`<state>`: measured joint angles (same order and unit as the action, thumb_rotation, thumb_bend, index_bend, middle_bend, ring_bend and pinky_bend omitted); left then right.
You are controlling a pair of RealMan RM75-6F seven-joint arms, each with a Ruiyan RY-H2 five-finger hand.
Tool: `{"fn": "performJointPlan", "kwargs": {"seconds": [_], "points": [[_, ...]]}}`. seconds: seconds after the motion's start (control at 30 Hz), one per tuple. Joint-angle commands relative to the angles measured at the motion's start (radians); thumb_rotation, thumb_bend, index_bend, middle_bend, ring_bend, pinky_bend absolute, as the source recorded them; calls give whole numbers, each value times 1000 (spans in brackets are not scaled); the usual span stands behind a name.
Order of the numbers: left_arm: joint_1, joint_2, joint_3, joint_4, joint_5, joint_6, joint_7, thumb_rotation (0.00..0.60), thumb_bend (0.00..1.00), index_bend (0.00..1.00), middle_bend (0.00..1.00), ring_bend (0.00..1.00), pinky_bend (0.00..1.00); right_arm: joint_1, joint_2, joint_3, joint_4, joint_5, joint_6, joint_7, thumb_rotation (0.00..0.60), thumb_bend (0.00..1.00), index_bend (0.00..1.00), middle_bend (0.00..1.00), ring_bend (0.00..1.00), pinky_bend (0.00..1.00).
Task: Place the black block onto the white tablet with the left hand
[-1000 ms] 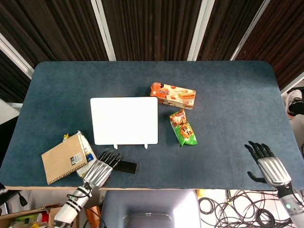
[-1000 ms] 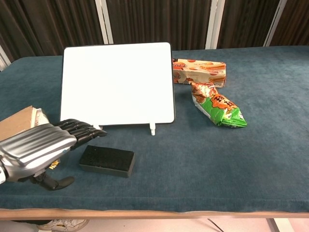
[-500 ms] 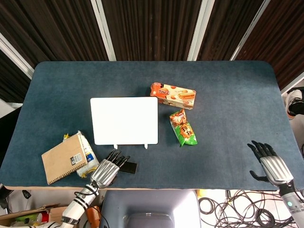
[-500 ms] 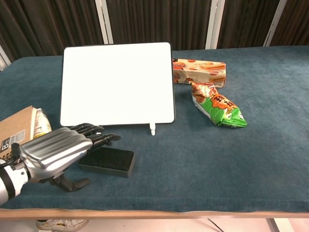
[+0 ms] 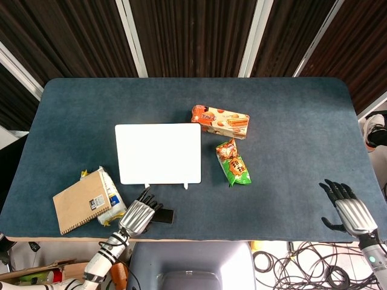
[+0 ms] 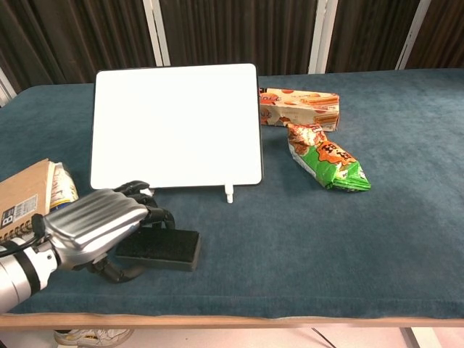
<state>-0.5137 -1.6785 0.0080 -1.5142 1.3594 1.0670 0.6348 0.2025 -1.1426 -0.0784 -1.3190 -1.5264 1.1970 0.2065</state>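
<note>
The black block (image 6: 165, 249) lies flat on the blue table near its front edge, just in front of the white tablet (image 6: 176, 123). My left hand (image 6: 98, 226) covers the block's left end, with its fingers (image 6: 147, 211) curled down over the far side and the thumb against the near side, so it grips the block. In the head view the left hand (image 5: 138, 216) hides the left part of the block (image 5: 165, 216), below the tablet (image 5: 158, 153). My right hand (image 5: 351, 212) hangs open over the table's front right corner, holding nothing.
A brown notebook (image 5: 78, 201) on a snack packet (image 5: 112, 193) lies left of my left hand. Right of the tablet sit an orange biscuit box (image 5: 221, 121) and a green snack bag (image 5: 234, 163). The table's front edge (image 6: 232, 317) runs close under the block.
My left hand slid right over the block's left end and its fingers curled down around it. The block shifted slightly toward the front edge. The right hand drifted a little lower.
</note>
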Motion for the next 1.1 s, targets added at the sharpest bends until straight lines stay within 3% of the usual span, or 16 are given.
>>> {"fn": "performJointPlan", "kwargs": {"seconds": [0.03,0.13,0.3,0.47,0.67,0.77,0.93,1.1], "points": [[4,-2,-1,0,12,17,-7,600,375,555,601,247,0,0,-1,0,1,0,-2,0,600,243,0,0,0,0],[12,-6,-6,1,49,61,-37,600,384,604,654,287,0,-1,-2,1,1,0,-3,2,600,243,0,0,0,0],[35,-27,-42,61,193,246,-159,600,433,660,720,350,0,-2,-2,-1,1,-6,-6,6,600,243,0,0,0,0],[14,-119,-141,279,265,402,-296,600,494,646,736,358,0,-4,-2,-1,0,-8,-6,13,600,243,0,0,0,0],[-73,-271,-242,612,253,440,-309,600,474,630,730,372,0,4,-7,-3,3,-7,-29,16,600,243,0,0,0,0],[-114,-333,-267,753,241,446,-295,600,463,624,728,372,0,5,-7,-2,7,-3,-37,22,600,243,0,0,0,0],[-163,-403,-295,897,216,456,-289,600,454,623,724,372,0,5,-6,-1,15,2,-44,33,600,243,0,0,0,0],[-207,-459,-309,1008,173,401,-282,600,440,605,706,372,0,5,-4,-3,16,-1,-44,42,600,243,0,0,0,0]]}}
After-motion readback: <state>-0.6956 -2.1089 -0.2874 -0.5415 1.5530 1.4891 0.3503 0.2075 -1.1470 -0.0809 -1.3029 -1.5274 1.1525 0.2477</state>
